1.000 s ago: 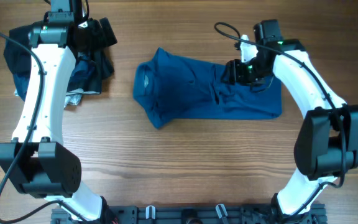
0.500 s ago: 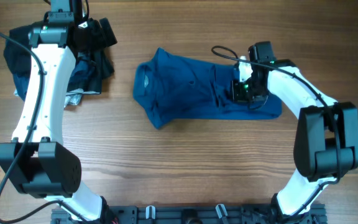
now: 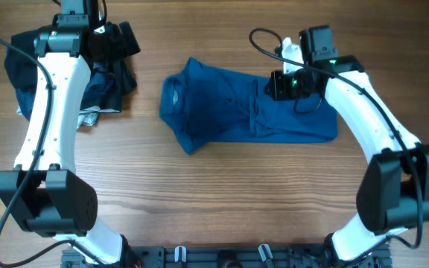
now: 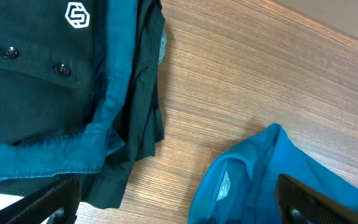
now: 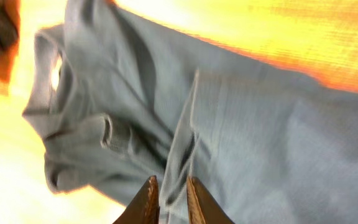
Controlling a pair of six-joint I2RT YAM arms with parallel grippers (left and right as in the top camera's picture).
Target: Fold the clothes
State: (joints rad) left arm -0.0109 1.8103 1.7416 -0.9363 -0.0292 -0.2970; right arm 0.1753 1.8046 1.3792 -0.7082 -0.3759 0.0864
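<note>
currently the blue polo shirt lies flat on the wooden table, near the middle of the overhead view and slightly toward the right arm's side. it is laid sideways: collar toward the left, hem toward the right. a crease runs across the body roughly midway along its length.

right gripper sits over the far edge of the shirt, right of that crease. from the right wrist camera we see its fingers pressed nearly together, with a raised ridge of blue fabric lying below, beyond the fingertips; we read this as a fold of the shirt on the table, and the gripper holds nothing. colours in that view are washed out, with the table glaring yellow.

left gripper hangs at the far left of the table above a pile of dark clothes, well apart from the shirt. its fingers are spread wide and hold nothing. beneath it we note a black garment with a small white logo and two buttons, and a dark teal piece lying beside it. the shirt's collar end shows at the lower right of that view.
</note>
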